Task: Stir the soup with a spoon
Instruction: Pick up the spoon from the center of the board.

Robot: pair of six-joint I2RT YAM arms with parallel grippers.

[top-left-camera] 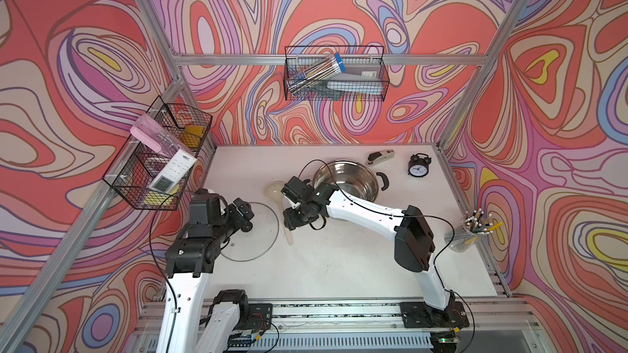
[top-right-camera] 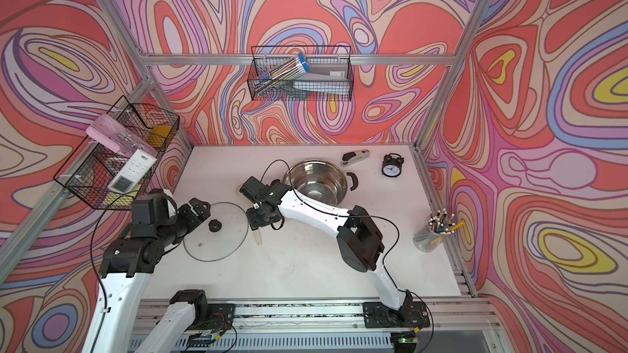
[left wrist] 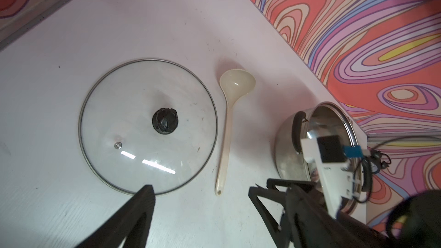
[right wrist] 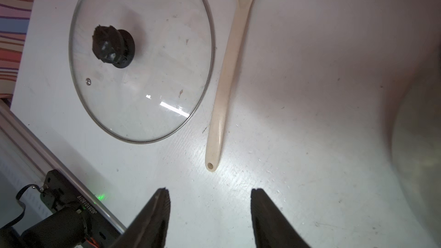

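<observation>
The steel pot (top-left-camera: 346, 181) (top-right-camera: 317, 181) stands at the back of the table with bare metal inside; no soup shows. The spoon, a cream ladle (top-left-camera: 274, 192) (left wrist: 226, 127) (right wrist: 226, 75), lies flat between the pot and a glass lid (top-right-camera: 204, 242) (left wrist: 124, 106) (right wrist: 148, 72). My right gripper (top-left-camera: 294, 224) (right wrist: 210, 190) hangs open over the ladle's handle, near its end. It touches nothing. My left gripper (top-left-camera: 244, 212) (left wrist: 200, 188) is open by the lid's edge, clear of the black knob (top-right-camera: 214, 225).
To the right of the pot lie a stapler (top-left-camera: 380, 157) and a black alarm clock (top-left-camera: 418, 165). A glass jar of pencils (top-left-camera: 470, 232) stands at the table's right edge. Wire baskets hang on the left wall (top-left-camera: 159, 154) and the back wall (top-left-camera: 334, 73).
</observation>
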